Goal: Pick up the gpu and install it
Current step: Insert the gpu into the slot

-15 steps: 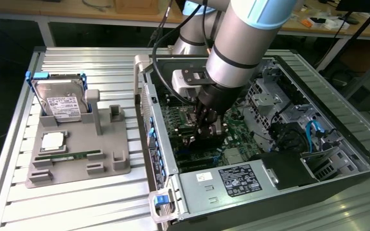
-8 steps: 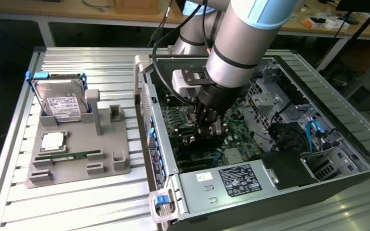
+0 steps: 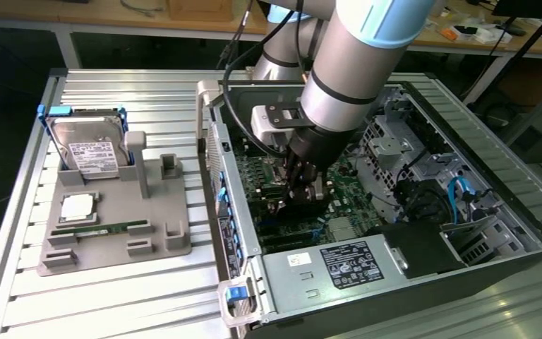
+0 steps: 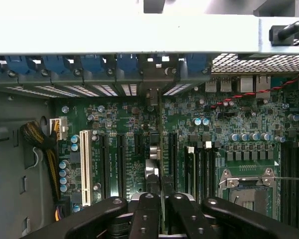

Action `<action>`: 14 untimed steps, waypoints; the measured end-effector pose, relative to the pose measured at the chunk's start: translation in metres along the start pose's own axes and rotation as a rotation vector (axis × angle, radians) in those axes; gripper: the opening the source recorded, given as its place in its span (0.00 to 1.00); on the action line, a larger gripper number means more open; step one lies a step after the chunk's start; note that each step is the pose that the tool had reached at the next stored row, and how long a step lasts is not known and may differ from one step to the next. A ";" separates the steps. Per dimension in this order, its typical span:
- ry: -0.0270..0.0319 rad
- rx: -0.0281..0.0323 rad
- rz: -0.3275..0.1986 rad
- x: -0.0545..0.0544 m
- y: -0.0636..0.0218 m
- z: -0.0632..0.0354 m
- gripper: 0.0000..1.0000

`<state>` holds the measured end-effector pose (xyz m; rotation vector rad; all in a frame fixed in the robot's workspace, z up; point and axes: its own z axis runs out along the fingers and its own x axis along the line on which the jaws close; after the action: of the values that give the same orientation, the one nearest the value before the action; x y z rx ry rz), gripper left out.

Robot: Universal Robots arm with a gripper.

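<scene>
Standing edge-on over the motherboard [image 4: 129,124], the gpu [image 4: 160,164] is clamped in the hand [image 4: 159,199].

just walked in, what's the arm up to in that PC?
The arm has its gripper down inside the open computer case, shut on the gpu, a thin black card held edge-on over the motherboard among the expansion slots. Whether it is fully seated can't be told. On the gray tray at the exterior view's left, the hard drive and a RAM stick sit untouched.
</scene>
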<state>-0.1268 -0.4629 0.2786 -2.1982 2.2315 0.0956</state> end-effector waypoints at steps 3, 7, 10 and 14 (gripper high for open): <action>0.0000 0.0000 0.000 0.000 0.0000 0.0000 0.16; 0.0000 0.0000 0.000 0.000 0.0000 0.0000 0.16; 0.0000 -0.0005 0.000 0.000 0.0000 -0.0011 0.16; 0.0001 -0.0034 0.000 0.000 0.0004 -0.0087 0.16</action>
<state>-0.1268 -0.4628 0.2874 -2.1997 2.2333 0.0994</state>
